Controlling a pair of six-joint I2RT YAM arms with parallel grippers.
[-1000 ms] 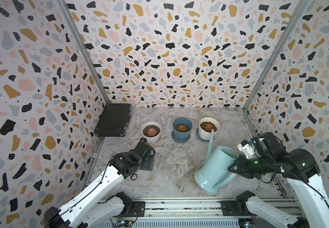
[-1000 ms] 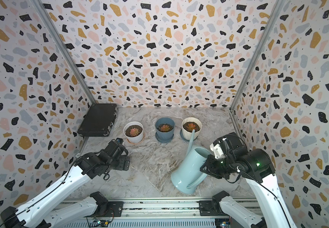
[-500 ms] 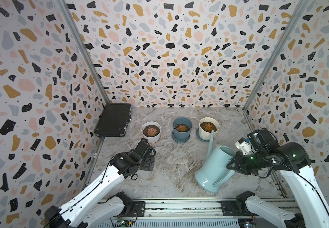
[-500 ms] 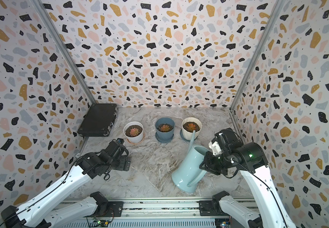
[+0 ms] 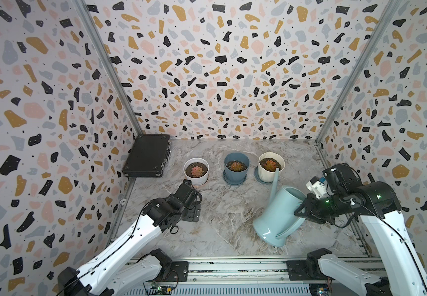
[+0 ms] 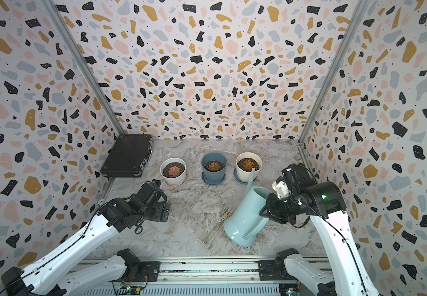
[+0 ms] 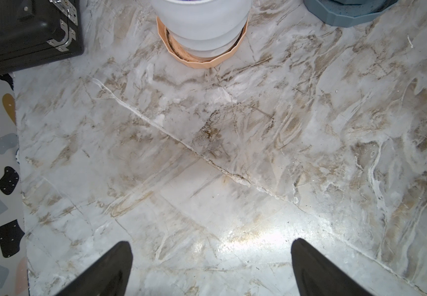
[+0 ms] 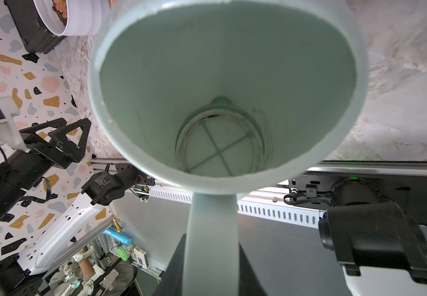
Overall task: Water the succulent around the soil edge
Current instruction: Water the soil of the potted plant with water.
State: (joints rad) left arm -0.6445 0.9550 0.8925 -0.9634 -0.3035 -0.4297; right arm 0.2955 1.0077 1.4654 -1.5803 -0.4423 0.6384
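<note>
Three potted succulents stand in a row at the back: a white pot [image 5: 196, 171], a blue pot [image 5: 236, 167] and a cream pot [image 5: 271, 165]. A pale blue watering can [image 5: 279, 217] [image 6: 248, 217] leans toward them. Its thin spout tip [image 5: 277, 170] lies over the near rim of the cream pot, beside that pot's succulent [image 5: 269, 162]. My right gripper [image 5: 301, 210] [image 8: 211, 269] is shut on the can's handle [image 8: 212, 230]. My left gripper [image 5: 194, 205] [image 7: 211, 243] hangs open over bare marble in front of the white pot.
A black case [image 5: 147, 156] lies at the back left against the wall. Each pot sits on a saucer, the white pot's saucer [image 7: 202, 61] being peach. Terrazzo walls close three sides; a metal rail [image 5: 233, 266] runs along the front edge.
My right wrist has moved slightly forward and the can has shifted a little with it. The spout tip stays at the cream pot. The left arm has not moved.
</note>
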